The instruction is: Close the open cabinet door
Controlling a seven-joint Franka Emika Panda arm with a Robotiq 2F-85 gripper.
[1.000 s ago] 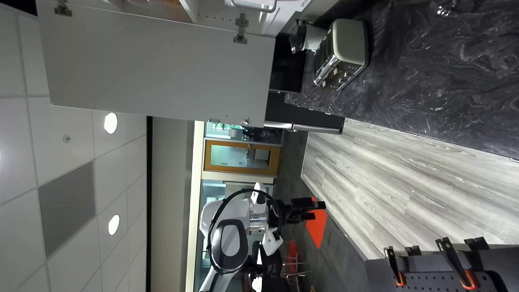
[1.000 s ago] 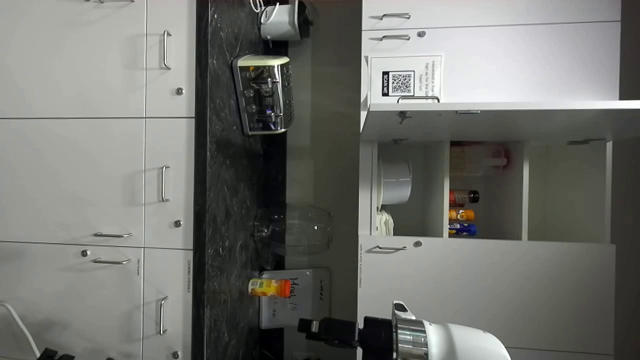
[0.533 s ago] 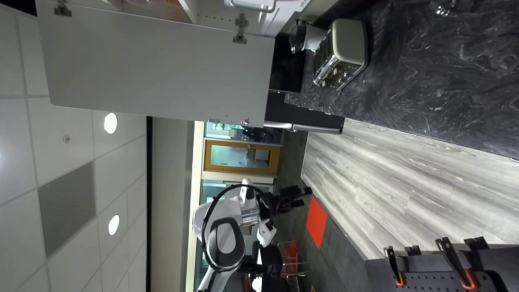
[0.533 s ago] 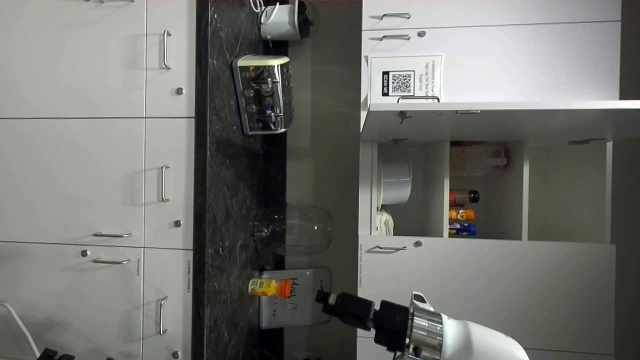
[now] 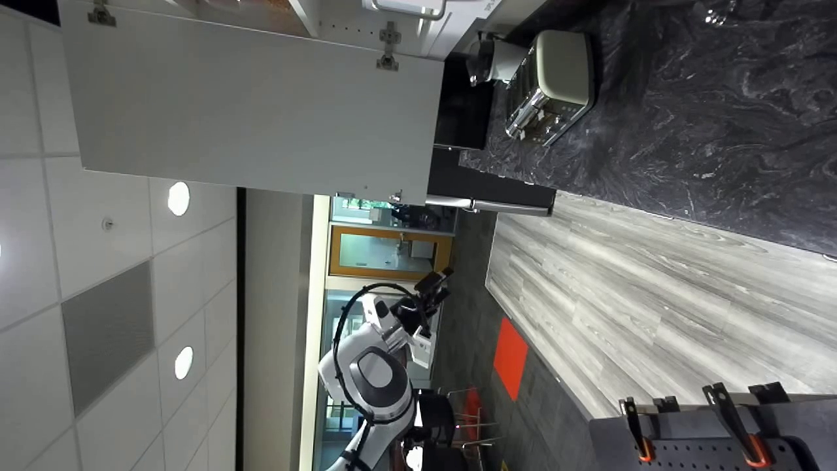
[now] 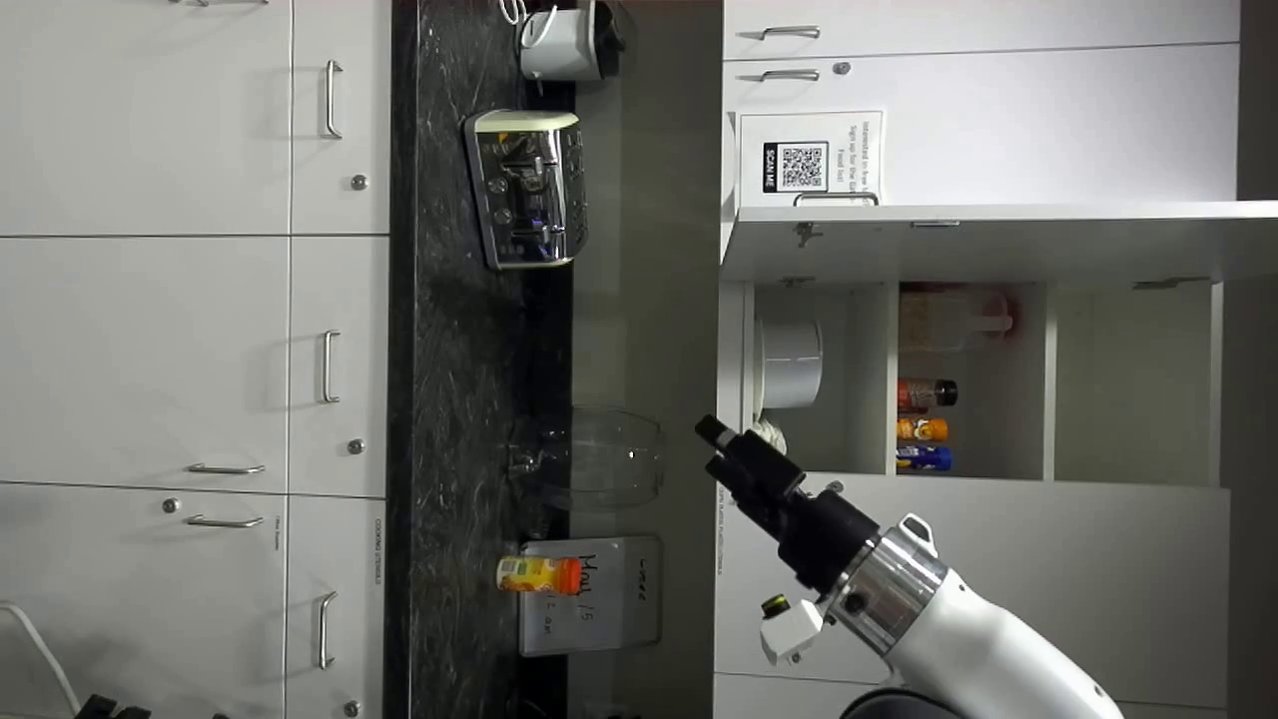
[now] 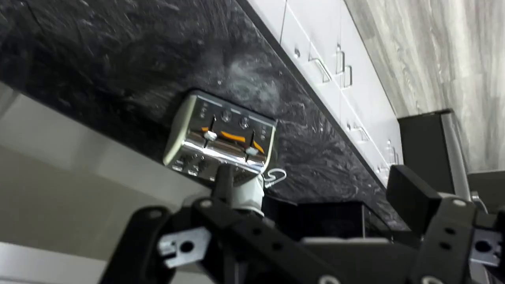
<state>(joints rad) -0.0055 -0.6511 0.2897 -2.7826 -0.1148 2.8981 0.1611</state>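
Cabinet door (image 5: 261, 111) standing open, swung out roughly square to its cabinet (image 6: 1128, 379), inner face showing in both exterior views, hinges (image 5: 388, 61) visible. Robotiq gripper (image 7: 318, 187) spread wide, fingers (image 7: 412, 197) far apart, nothing held, well clear of the door. In an exterior view it's tilted, overlapping the lower corner of the cabinet, on the end of the white Panda arm (image 6: 998, 649); can't tell the depth. Shelves (image 6: 892, 369) hold a white pot-like container (image 6: 794, 362), then side by side a black-capped jar (image 6: 924, 392), orange container (image 6: 921, 429) and blue container (image 6: 923, 458). QR-code notice (image 6: 809, 155) on the neighbouring closed door (image 6: 1048, 125), right by the open one's edge in that view. Dark marbled countertop (image 6: 459, 399) below: cream-and-chrome toaster (image 6: 529, 190), white appliance with black top (image 6: 564, 45) near it, clear glass vessel (image 6: 614, 454), yellow canister with orange lid (image 6: 539, 574) in front of a small whiteboard (image 6: 599, 634), handwriting only partly legible. Wrist view looks along the counter past the toaster, one fingertip overlapping it there, lower cabinets (image 7: 321, 23) and pale wood-plank floor (image 7: 430, 47) off to the other side. In an exterior view, black-and-orange clamps (image 5: 732, 415) on a grey perforated board (image 5: 608, 445)
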